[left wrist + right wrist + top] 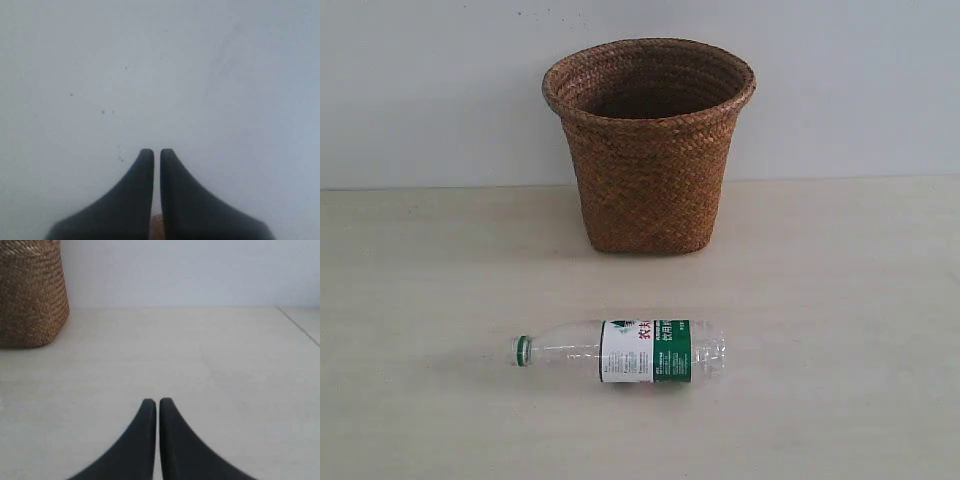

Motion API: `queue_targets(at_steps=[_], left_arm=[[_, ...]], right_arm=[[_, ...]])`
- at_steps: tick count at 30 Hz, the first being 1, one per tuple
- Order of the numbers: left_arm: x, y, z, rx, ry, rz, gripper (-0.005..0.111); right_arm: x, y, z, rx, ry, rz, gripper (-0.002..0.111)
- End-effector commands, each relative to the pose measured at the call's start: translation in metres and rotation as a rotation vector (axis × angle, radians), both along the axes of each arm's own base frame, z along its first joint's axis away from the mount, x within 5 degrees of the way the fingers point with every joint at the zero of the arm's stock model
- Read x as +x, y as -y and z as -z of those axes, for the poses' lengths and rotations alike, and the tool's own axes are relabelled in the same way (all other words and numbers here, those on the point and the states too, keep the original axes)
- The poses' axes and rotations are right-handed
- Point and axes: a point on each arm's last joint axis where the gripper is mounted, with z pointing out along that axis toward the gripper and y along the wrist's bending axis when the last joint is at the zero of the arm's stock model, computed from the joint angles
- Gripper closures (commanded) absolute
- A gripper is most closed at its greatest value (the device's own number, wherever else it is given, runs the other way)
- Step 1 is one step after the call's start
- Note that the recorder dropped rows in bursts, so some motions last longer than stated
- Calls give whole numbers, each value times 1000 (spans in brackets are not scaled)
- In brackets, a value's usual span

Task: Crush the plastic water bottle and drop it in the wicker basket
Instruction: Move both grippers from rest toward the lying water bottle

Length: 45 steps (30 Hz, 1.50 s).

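The left pincer (157, 154) is pressed together, only a thin slit between its dark fingers, and it pinches nothing. Its wrist view shows little else: a pale, speckled surface fills the picture, and a small brown patch low between the fingers cannot be made out.

The right pincer (158, 402) is likewise pressed together with nothing in it. It hangs over the pale desk (210, 370). Its view also takes in part of the basket (30, 295), which stands on the desk against the white wall (200, 270), well apart from the fingertips.

Only the exterior view shows the bottle (620, 351). It lies on its side on the desk in front of the basket and apart from it. Its green cap (523, 350) points to the view's left, and the white-and-green label (645, 351) wraps its middle. Its body looks whole, not flattened. That view shows the whole basket, upright, its mouth open.
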Motion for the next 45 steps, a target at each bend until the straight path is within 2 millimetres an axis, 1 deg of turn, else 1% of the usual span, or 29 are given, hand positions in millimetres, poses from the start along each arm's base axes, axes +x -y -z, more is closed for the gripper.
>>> queue_targets(at_steps=[1, 4, 7, 8, 13, 17, 19, 21, 23, 28, 30, 32, 33, 35, 37, 40, 43, 45], left_arm=[[-4, 2, -25, 30, 64, 11, 103], [9, 4, -40, 53, -30, 11, 103], [28, 8, -56, 148, -121, -2, 103], [37, 10, -63, 199, -162, -5, 103], [80, 17, -79, 353, -349, -7, 103], [114, 20, -80, 462, -499, -14, 103], [129, 20, -79, 508, -576, -19, 103], [144, 23, -79, 583, -657, -20, 103], [158, 28, -73, 680, -759, -13, 103], [185, 46, -54, 924, -1028, 78, 103], [196, 56, -49, 994, -1116, 155, 103], [204, 64, -45, 1047, -1183, 234, 103], [209, 68, -42, 1070, -1216, 278, 103], [218, 76, -39, 1103, -1253, 375, 103], [226, 85, -33, 1150, -1252, 486, 103], [238, 100, -28, 1220, -1174, 645, 103], [249, 112, -27, 1250, -1119, 760, 103], [255, 117, -24, 1333, -1105, 870, 103]], right_arm=[[1, 1, -6, -44, 84, 8, 108], [1, 1, -10, -34, 129, 13, 108], [2, 2, -17, -25, 206, 22, 108], [1, 2, -22, -4, 256, 29, 108], [0, 4, -34, 304, 398, 49, 108], [-1, 5, -39, 327, 447, 47, 108], [-1, 5, -40, 340, 440, 46, 108], [-4, 4, -51, 341, 451, 40, 108], [-4, 3, -67, 349, 436, 35, 108], [7, 2, -105, 285, 336, 33, 108], [17, 2, -118, 249, 265, 32, 108], [28, 1, -128, 201, 190, 29, 108], [37, 1, -134, 157, 127, 21, 108], [51, 0, -141, 104, 12, 5, 108], [65, -1, -148, 57, -101, -18, 108], [95, -7, -150, 31, -267, -104, 108], [125, -17, -147, 15, -423, -252, 108], [147, -24, -142, 10, -504, -367, 108]])
